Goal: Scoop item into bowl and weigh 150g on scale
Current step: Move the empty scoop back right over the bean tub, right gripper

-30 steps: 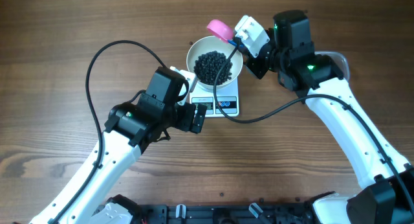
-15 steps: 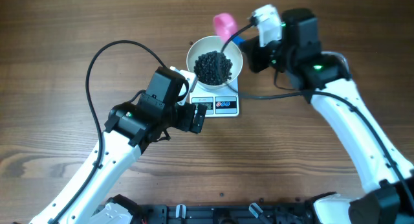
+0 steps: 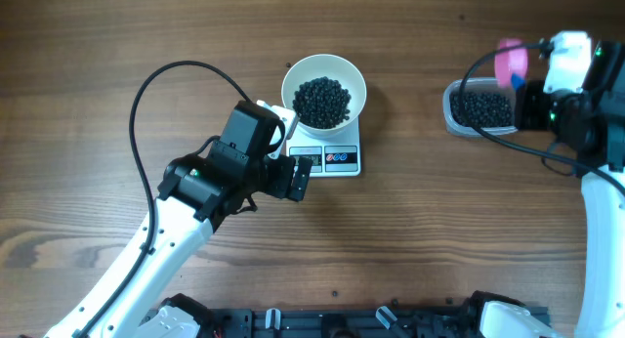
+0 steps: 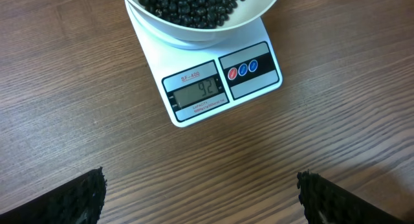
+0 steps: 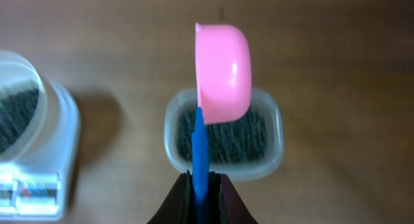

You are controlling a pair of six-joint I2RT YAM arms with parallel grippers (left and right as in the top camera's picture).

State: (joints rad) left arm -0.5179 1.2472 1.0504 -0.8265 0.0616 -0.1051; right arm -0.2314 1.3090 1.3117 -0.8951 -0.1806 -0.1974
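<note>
The white bowl (image 3: 323, 72) stands on the scale (image 3: 344, 159) and holds a dark pile of the item (image 3: 322, 100). In the left wrist view the scale (image 4: 259, 81) shows 92 on its display, and the bowl (image 4: 194, 35) is cut off at the top edge. My left gripper (image 3: 301, 177) rests open just left of the scale's front, with nothing between its fingers (image 4: 84, 195). Far to the right, my right gripper (image 5: 202, 182) is shut on the blue handle of a pink scoop (image 5: 223, 72). The scoop (image 3: 510, 63) hangs tilted on its side above a clear tub.
The clear plastic tub (image 3: 451, 105) at the right holds more of the black item (image 5: 242, 136). Black cables loop over the table from both arms. Bare wooden tabletop lies between the scale and the tub.
My right arm has swung from over the bowl far to the right, carrying the pink scoop to above the clear tub. The left arm has not moved.
</note>
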